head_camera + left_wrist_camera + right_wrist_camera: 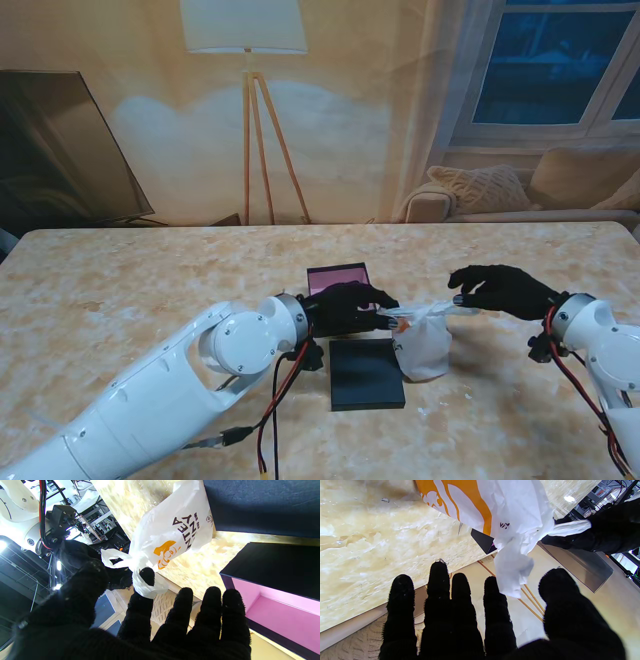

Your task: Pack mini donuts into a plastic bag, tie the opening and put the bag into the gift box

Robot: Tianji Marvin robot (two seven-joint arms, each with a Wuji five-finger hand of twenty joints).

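Note:
A white plastic bag [425, 347] with an orange logo stands on the table, its neck drawn together. My left hand [350, 305] is open at one bag handle [150, 588], which loops round my index finger [147, 576]. The other handle [512, 576] reaches out to my right hand [500, 290] and lies against its index finger [495, 600]. The thumb [560, 592] stands apart from the handle and the fingers are spread. The open gift box [338, 275], pink inside [275, 605], sits just behind my left hand. The donuts are hidden inside the bag.
The box's dark lid [367, 373] lies flat on the table [150, 280], nearer to me than the box and touching the bag's left side. My left forearm [200, 370] crosses the table from the near left.

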